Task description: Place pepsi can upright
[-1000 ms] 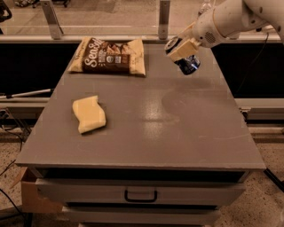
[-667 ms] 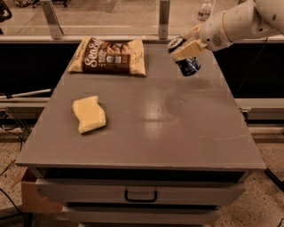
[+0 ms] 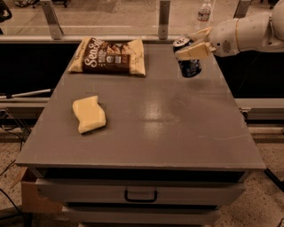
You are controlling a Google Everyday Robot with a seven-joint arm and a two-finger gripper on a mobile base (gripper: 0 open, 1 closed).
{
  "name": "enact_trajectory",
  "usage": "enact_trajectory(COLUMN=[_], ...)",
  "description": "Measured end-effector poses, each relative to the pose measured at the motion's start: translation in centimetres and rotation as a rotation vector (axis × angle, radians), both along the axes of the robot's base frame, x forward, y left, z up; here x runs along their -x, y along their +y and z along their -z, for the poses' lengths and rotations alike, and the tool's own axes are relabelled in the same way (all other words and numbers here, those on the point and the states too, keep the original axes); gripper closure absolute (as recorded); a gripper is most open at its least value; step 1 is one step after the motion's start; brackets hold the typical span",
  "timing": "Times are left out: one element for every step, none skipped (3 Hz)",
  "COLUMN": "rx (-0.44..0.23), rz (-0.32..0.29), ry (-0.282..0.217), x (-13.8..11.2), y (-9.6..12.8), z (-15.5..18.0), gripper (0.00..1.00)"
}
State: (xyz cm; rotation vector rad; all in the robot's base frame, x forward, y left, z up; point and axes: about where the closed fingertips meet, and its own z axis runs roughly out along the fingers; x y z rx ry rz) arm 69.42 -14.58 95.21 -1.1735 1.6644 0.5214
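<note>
We see a grey table filling most of the view, with a shut drawer in its front, so its contents are hidden from us. The white arm reaches in from the right over the table's far right corner. A snack bag lies flat and sealed at the far left of the top. Below the table's left side we make out a cardboard box; we cannot tell what is in it. A yellow sponge lies on the left of the top, well apart from the bag. The gripper is closed partway around the pepsi can, one finger across its upper front and one behind. The can leans slightly, silver top up, and we cannot tell whether its base touches the table. A water bottle stands beyond the table.
</note>
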Motion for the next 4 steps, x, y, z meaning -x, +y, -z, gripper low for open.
enact_trajectory(rx=[-0.079, -0.154, -0.214, -0.265], rz=[-0.006, -0.006, 0.007, 0.028], ry=[-0.005, -0.019, -0.042, -0.070], x=[0.2, 0.4, 0.6, 0.8], y=[-0.2, -0.2, -0.5, -0.8], z=[0.5, 1.3, 1.8, 2.0], gripper=[1.00, 1.00, 1.00, 1.00])
